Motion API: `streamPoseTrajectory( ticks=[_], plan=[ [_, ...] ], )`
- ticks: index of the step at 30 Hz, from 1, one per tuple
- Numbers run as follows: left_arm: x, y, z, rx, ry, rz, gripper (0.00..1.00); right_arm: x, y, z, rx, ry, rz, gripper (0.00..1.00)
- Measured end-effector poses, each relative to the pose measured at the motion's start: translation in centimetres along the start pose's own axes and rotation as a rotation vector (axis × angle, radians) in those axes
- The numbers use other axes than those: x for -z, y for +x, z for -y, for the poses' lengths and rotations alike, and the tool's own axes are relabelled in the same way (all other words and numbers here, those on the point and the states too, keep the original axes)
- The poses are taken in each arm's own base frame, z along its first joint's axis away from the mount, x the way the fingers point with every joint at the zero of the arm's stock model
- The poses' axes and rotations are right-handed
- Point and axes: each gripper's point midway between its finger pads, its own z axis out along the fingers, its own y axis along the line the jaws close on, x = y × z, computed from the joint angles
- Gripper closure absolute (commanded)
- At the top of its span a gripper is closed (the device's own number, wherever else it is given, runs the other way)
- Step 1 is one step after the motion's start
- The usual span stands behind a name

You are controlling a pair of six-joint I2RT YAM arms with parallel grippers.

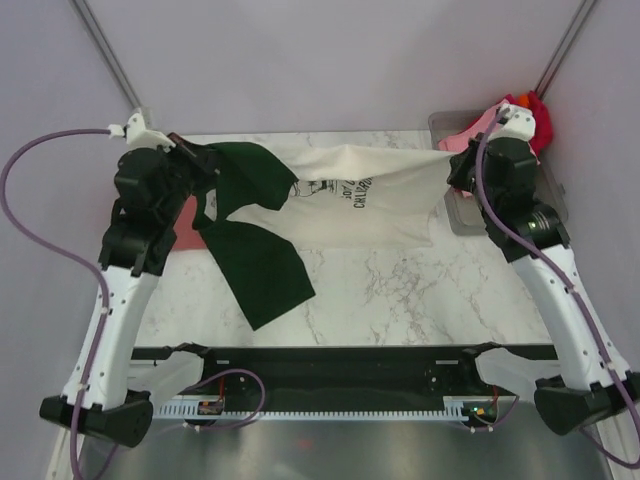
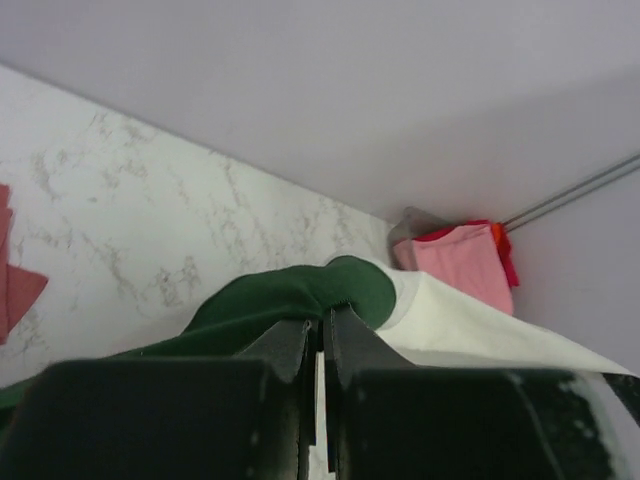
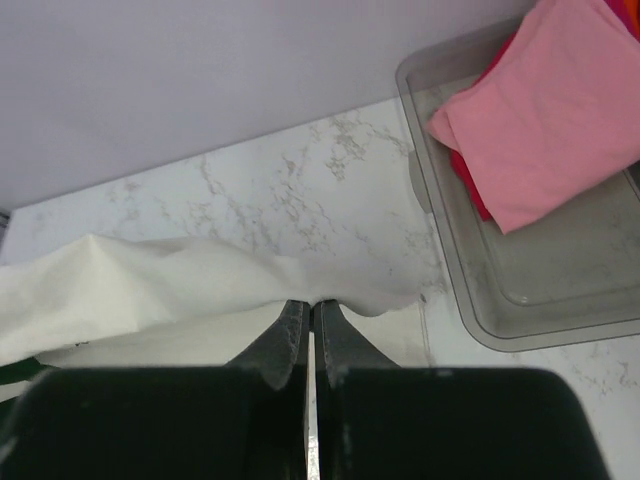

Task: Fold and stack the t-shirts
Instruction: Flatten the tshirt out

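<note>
A cream-white t-shirt (image 1: 350, 200) with black chest print hangs stretched in the air between my two grippers. Its dark green sleeves are at its left end and one droops down onto the table. My left gripper (image 1: 190, 150) is shut on the bunched green and white cloth (image 2: 330, 290). My right gripper (image 1: 455, 160) is shut on the white shirt's other end (image 3: 200, 285). A dusty brick-red t-shirt (image 1: 185, 225) lies flat on the table under the left arm, mostly hidden; it also shows in the left wrist view (image 2: 15, 285).
A clear plastic bin (image 3: 530, 300) at the back right holds pink (image 3: 545, 110) and red folded clothes (image 1: 535, 115). The marble table (image 1: 400, 290) runs to a black rail at the near edge. Grey walls close in behind.
</note>
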Motion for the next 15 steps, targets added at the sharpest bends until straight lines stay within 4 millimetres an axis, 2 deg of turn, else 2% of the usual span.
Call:
streamPoseTrajectory(
  ticks=[3,7,11,15],
  plan=[
    [4.5,-3.8,3.2,0.01,0.116,0.098,0.98,4.1,-3.0,-0.7,-0.034,-0.086,0.095,1.0],
    [12.9,-8.3,6.3,0.021,0.259,0.249,0.98,11.8,-7.6,-1.2,-0.08,-0.222,0.258,1.0],
    [21.2,-11.1,7.8,0.028,0.37,0.374,0.98,19.1,-10.8,-0.6,-0.104,-0.311,0.392,1.0],
    [27.9,-13.2,8.8,0.034,0.45,0.472,0.98,25.3,-13.4,0.3,-0.128,-0.358,0.5,1.0]
  ],
)
